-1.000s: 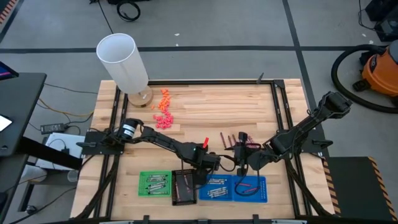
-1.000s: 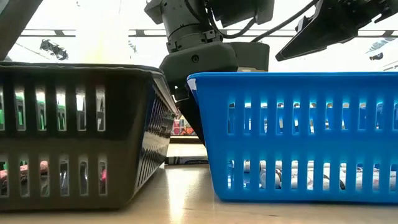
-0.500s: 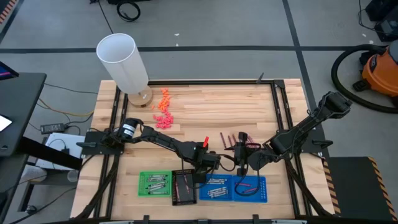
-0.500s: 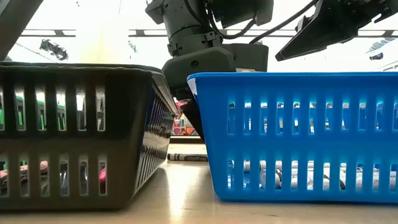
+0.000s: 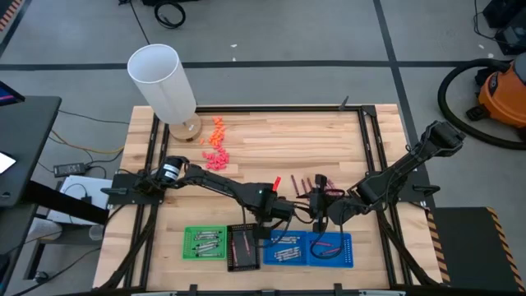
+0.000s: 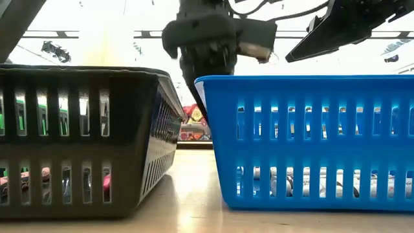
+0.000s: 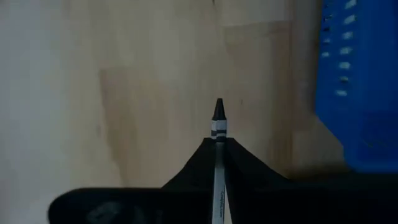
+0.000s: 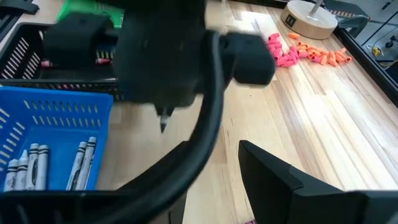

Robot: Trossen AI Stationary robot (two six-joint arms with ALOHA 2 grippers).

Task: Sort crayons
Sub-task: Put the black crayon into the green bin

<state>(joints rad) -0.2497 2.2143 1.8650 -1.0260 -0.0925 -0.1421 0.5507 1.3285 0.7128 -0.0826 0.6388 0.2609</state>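
Note:
My left gripper [image 5: 268, 217] hangs above the table just beyond the gap between the black tray [image 5: 233, 247] and the blue tray [image 5: 349, 247], shut on a grey crayon [image 7: 218, 121]. The crayon's dark tip [image 8: 163, 121] sticks out below the fingers. More grey crayons [image 8: 31, 165] lie in the blue tray. Several dark red crayons [image 5: 297, 184] lie flat on the wood farther back. My right gripper [image 5: 323, 215] waits open to the right of the left one, over the blue tray's far edge. My left gripper pinches the grey crayon's shaft [image 7: 217, 134] between its two fingers [image 7: 242, 168], coming from above and pointing steeply down. The crayon lies along the fingers, with only its striped end and tip showing past them. It hangs clear of the table, tip down.
A green tray [image 5: 189, 243] holding crayons stands left of the black one at the near edge. A tall white cylinder [image 5: 164, 82] stands at the far left, with orange lumps [image 5: 217, 127] and pink lumps [image 5: 215, 158] beside it. Bare wood lies at the table's far middle and right.
My left gripper has risen from the table between the black and blue trays. The grey crayon that lay flat on the wood there has left the table and now hangs in its fingers, tip down.

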